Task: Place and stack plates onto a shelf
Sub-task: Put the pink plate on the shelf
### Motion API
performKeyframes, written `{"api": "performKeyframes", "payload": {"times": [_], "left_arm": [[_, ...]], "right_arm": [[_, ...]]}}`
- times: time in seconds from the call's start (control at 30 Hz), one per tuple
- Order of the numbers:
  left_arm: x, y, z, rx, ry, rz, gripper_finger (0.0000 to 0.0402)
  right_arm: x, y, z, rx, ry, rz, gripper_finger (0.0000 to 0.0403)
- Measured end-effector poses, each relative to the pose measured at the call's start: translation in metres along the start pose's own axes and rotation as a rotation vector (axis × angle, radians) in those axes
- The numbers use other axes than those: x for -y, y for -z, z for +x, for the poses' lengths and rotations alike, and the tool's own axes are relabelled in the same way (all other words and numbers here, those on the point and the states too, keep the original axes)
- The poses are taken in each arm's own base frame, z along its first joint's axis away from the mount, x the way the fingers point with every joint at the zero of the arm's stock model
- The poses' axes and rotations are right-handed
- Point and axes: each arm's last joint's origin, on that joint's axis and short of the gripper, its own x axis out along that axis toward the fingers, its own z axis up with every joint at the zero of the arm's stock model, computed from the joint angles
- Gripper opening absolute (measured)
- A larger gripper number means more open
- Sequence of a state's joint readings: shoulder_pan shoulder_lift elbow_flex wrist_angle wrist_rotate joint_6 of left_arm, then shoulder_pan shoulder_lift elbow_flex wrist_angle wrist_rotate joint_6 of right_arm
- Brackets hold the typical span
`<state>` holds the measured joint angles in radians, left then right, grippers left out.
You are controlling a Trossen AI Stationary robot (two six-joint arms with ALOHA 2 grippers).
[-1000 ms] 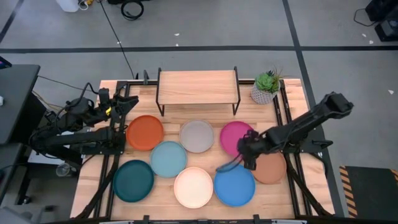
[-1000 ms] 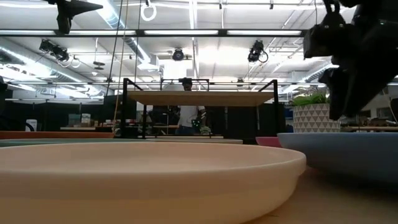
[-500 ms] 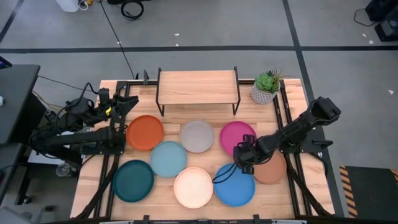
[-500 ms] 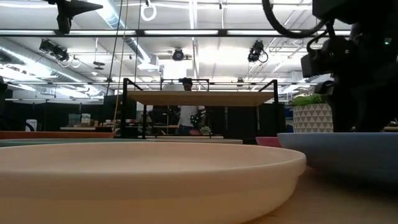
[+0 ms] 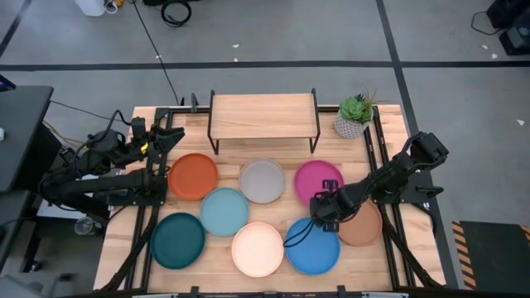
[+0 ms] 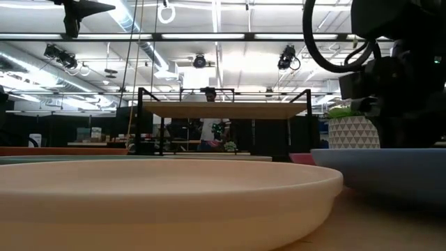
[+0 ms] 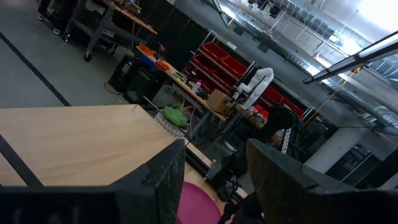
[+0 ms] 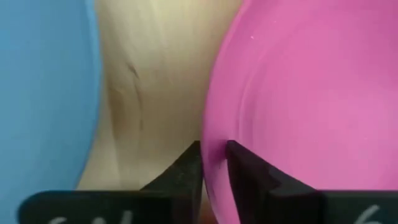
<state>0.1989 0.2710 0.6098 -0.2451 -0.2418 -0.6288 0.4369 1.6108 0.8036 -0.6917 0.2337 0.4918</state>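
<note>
While the left gripper (image 5: 170,135) waits spread beside the shelf (image 5: 263,115), just past the orange plate (image 5: 193,175), the right gripper (image 5: 321,209) sits low at the magenta plate (image 5: 315,180), its two fingers (image 8: 186,168) pinching that plate's near rim; the magenta plate lies on the table (image 5: 224,148) in front of the shelf, with the bright blue plate (image 5: 313,247) close by.

A robotics lab or industrial workshop is shown. A grey concrete floor (image 5: 290,33) marked with dark tape lines is seen around the slatted wooden table (image 5: 199,257). Long fluorescent ceiling lights (image 6: 216,36), exposed ducting, red storage bins on racking (image 7: 217,65), cluttered workbenches (image 7: 134,18) and a white robot arm (image 7: 255,84) are visible beyond.
</note>
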Motion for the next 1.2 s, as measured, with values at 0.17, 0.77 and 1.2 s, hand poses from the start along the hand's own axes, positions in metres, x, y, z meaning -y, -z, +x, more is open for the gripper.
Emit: {"api": "performKeyframes", "payload": {"times": [0.17, 0.77, 1.2], "left_arm": [[0.000, 0.000, 0.000, 0.000, 0.000, 0.013, 0.0180], [0.000, 0.000, 0.000, 0.000, 0.000, 0.013, 0.0180], [0.000, 0.000, 0.000, 0.002, -0.001, 0.013, 0.0180]], "right_arm": [[0.001, 0.001, -0.001, -0.011, 0.008, -0.005, 0.0045], [0.019, -0.049, -0.130, 0.166, -0.136, -0.220, 0.0026], [0.075, -0.091, -0.189, 0.385, 0.187, -0.403, 0.0045]]}}
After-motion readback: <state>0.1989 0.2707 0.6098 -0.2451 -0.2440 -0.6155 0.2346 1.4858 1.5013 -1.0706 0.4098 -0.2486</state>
